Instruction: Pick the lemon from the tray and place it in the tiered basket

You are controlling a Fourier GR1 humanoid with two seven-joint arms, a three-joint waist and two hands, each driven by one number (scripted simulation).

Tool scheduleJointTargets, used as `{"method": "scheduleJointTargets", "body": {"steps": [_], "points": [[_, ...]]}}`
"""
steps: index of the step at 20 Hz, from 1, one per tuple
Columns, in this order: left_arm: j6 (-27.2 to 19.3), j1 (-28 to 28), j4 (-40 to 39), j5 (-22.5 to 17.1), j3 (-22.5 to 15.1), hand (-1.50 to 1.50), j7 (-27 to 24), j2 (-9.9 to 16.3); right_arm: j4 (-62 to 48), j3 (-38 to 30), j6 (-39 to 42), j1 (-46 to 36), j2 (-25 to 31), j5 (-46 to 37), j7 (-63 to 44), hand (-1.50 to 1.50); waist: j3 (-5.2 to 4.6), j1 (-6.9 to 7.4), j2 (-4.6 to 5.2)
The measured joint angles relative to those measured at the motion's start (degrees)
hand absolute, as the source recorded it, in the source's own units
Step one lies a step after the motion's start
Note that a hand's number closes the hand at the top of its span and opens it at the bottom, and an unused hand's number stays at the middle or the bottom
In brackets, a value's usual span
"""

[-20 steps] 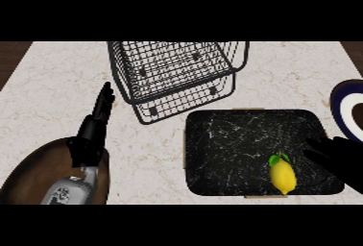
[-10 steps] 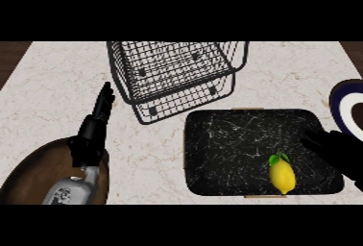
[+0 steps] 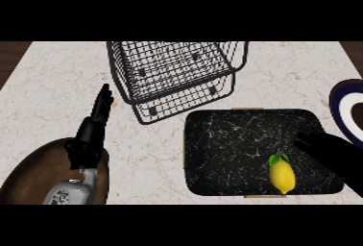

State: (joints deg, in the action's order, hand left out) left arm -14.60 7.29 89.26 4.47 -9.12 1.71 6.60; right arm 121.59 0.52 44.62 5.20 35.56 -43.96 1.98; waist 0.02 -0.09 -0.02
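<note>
Over by the worktop's left edge the left hand (image 3: 98, 114) is just parked, fingers straight and pointing up, holding nothing, right above a brown round board (image 3: 32, 175) at the near left corner. Further back, around the middle of the far edge, sits the wire tiered basket (image 3: 177, 72), with nothing in it yet. Just in front and to the right is the dark tray (image 3: 220, 144), and the lemon (image 3: 283, 175) lies near the tray's front right corner, green leaf on top. The right hand (image 3: 333, 156) hangs over the tray's right edge, just beside the lemon, not holding it; can't tell if its fingers are spread or curled. A plate (image 3: 347, 113) peeks in at the worktop's right edge. Looks like the reach step: next the hand needs to come down around the lemon and close, then carry it back-left to the basket.
</note>
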Motion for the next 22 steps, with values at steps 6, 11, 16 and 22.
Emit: {"method": "scheduleJointTargets", "body": {"steps": [6, 11, 16, 22], "points": [[0.73, -0.77, 0.29, 0.97, 0.37, 0.00, -0.05, -1.14, -1.42, 1.28, 1.90, -1.94, -3.23, -2.56, 0.46, -1.50, -0.02, 0.10, 0.00], [1.21, 0.24, 0.54, 2.02, 1.01, 0.00, 1.29, -1.86, -3.40, 2.71, 1.38, -1.80, -5.27, -5.64, 1.85, -1.50, -0.02, 0.06, 0.00], [2.35, 0.09, 0.34, 2.20, 2.31, 0.00, 0.61, -1.89, -4.98, 4.19, 2.31, -2.49, -7.16, -8.50, 1.69, -1.50, -0.02, 0.07, 0.00], [3.90, -1.15, 0.93, 2.16, 3.21, 0.00, -0.01, -1.98, -7.82, 6.00, 0.48, -2.95, -9.67, -12.25, 2.15, -1.50, -0.02, 0.08, 0.00]]}}
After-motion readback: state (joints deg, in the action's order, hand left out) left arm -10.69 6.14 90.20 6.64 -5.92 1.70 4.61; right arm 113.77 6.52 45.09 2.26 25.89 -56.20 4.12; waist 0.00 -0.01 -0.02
